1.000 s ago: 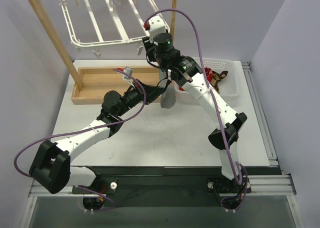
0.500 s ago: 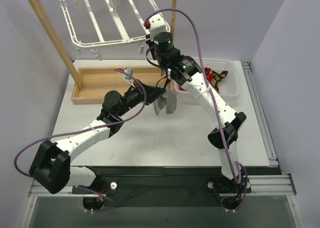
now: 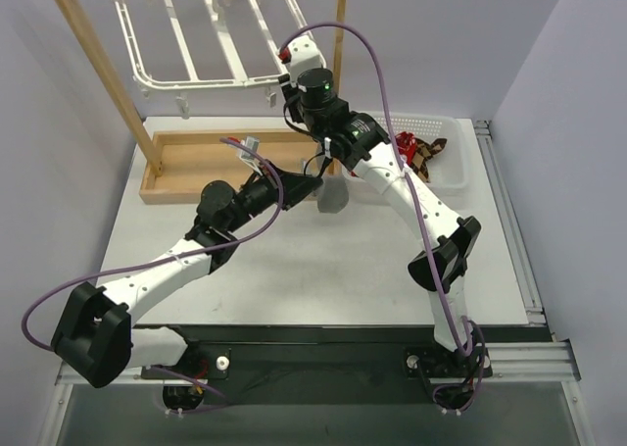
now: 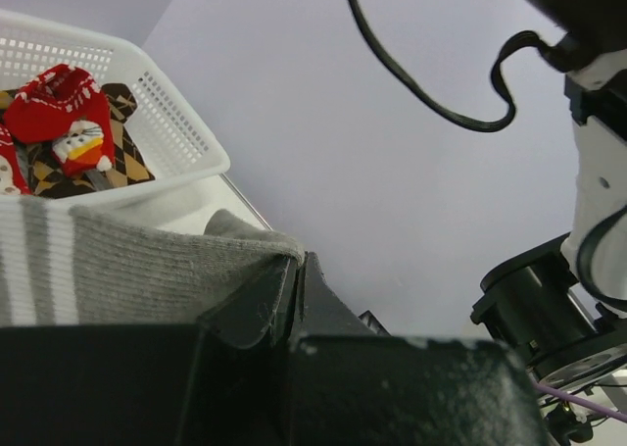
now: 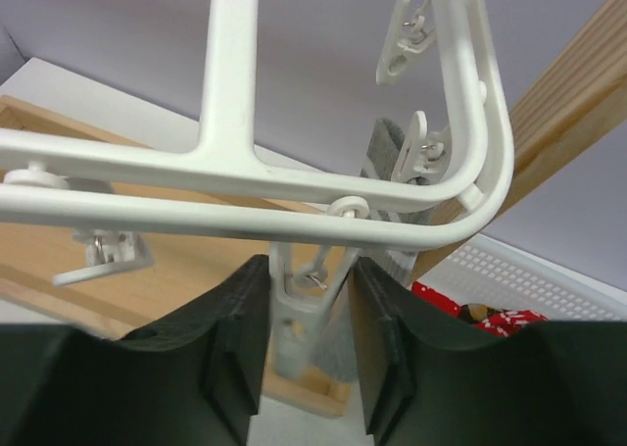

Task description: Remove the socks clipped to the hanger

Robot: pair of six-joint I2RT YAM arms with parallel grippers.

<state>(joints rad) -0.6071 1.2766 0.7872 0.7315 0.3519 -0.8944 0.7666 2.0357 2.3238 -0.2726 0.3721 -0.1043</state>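
**A:** The left pincer (image 3: 318, 184) has barely moved since a second ago, holding the grey sock (image 3: 334, 199) above the desk (image 3: 294, 260). The hanger (image 3: 206, 80) has hardly shifted.

**B:** Its wrist view?

**A:** Jaws together on that sock (image 4: 147, 265). The basket (image 4: 176, 123) beyond holds red and argyle ones.

**B:** The right?

**A:** The right pincer (image 5: 309, 279) is clamped on a clip (image 5: 294, 314) under the hanger's corner. The sock's top hangs just behind, probably in that clip. I judge this the freeing step: next, squeeze the clip wider while the left pulls.

In the top view, the hanger (image 3: 196, 44) hangs upper left with the tray (image 3: 186, 162) below it. The basket (image 3: 453, 176), holding socks (image 3: 416, 152), lies right of centre. One sock (image 3: 331, 199) is at centre. A clip (image 5: 294, 319) sits inside the right gripper (image 5: 309, 270).
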